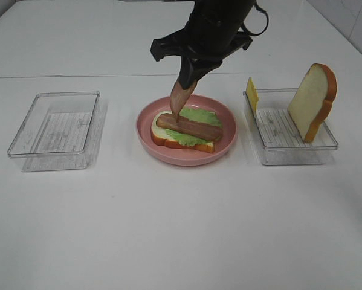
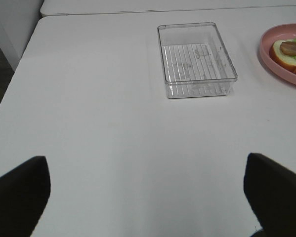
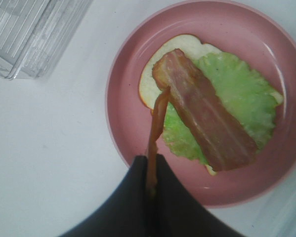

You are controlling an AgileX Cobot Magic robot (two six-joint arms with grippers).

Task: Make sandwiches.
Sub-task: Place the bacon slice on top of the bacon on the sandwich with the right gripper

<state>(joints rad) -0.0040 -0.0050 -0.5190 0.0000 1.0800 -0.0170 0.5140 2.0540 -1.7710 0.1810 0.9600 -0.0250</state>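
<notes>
On the pink plate (image 1: 226,130) lies a half-built sandwich (image 1: 168,136): a bread slice, green lettuce (image 3: 241,94) and one bacon strip (image 1: 190,127) across it. My right gripper (image 1: 190,81) hangs over the plate, shut on a second bacon strip (image 3: 157,126) that dangles down with its lower end touching the sandwich. A bread slice (image 1: 313,101) stands on edge in the right clear tray (image 1: 289,151), with a yellow cheese slice (image 1: 252,93) leaning at the tray's left end. In the left wrist view my left gripper (image 2: 148,197) is open above bare table, with nothing between its fingers.
A clear plastic tray (image 1: 57,130) with nothing in it stands left of the plate. The white table's left edge (image 2: 17,69) shows in the left wrist view.
</notes>
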